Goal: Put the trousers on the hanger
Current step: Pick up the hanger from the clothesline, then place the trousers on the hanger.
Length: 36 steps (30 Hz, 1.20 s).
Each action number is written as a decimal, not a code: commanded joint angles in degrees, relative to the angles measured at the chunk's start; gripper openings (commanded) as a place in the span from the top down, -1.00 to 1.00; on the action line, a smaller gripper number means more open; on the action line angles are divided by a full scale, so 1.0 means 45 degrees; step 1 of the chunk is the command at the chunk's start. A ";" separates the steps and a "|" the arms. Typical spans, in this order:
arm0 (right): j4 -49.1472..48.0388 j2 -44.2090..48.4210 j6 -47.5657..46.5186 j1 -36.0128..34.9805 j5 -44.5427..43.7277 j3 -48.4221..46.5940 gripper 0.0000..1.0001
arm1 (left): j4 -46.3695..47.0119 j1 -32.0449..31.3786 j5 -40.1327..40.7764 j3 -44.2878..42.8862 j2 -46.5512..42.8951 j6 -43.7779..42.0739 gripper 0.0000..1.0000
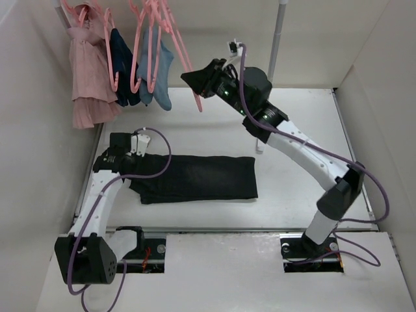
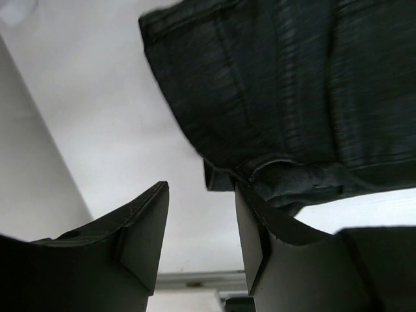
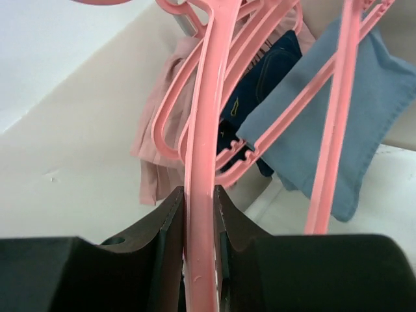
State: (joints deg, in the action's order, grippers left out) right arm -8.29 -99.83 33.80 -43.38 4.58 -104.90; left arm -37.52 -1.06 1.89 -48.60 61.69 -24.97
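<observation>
The black trousers [image 1: 201, 179] lie flat and folded on the white table, running left to right. My left gripper [image 1: 112, 158] is low at their left end, open and empty. In the left wrist view [image 2: 201, 195] its right finger [image 2: 250, 240] is above the edge of the trousers [image 2: 279, 97], with nothing between the jaws. My right gripper [image 1: 190, 79] is raised at the back by the rail, shut on the pink hanger [image 1: 181, 49]. In the right wrist view [image 3: 200, 208] the hanger's bar [image 3: 201, 149] runs straight up between the fingers.
Other pink hangers hang on the rail at the back left with a pink garment [image 1: 88, 71], a navy garment [image 1: 123, 65] and a light-blue garment [image 1: 162, 75]. A grey pole [image 1: 278, 39] stands at the back. White walls enclose the table on the left and right.
</observation>
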 commanded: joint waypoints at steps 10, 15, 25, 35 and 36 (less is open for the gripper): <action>-0.1262 0.5404 -0.0052 -0.1610 -0.3047 0.8989 1.00 | 0.0603 -0.0175 -0.4050 0.0097 -0.4916 -0.1011 0.03; -0.1711 0.6775 0.1139 -0.2683 -0.4180 1.2159 1.00 | 0.0486 -0.0175 -0.5829 -0.1579 -0.5643 -0.1443 -0.16; -0.3625 0.6054 0.3835 -0.4519 -0.5295 1.6103 1.00 | -0.0198 -0.1832 -0.7492 -0.5312 -0.0529 0.2163 -0.21; -0.6204 0.4100 0.5496 -0.5029 -0.4535 1.7706 1.00 | -0.0198 -0.3143 -0.6574 -0.5314 0.2558 0.3264 -0.39; -0.6204 0.3964 0.5361 -0.5029 -0.4417 1.7590 1.00 | -0.0063 -0.3143 -0.6437 -0.5159 0.2754 0.3264 -0.39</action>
State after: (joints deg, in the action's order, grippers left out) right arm -31.33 -80.38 54.92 -65.67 -16.73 -26.28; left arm -38.41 -14.63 -27.90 -71.64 73.10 -12.36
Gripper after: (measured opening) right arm 0.261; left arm 0.691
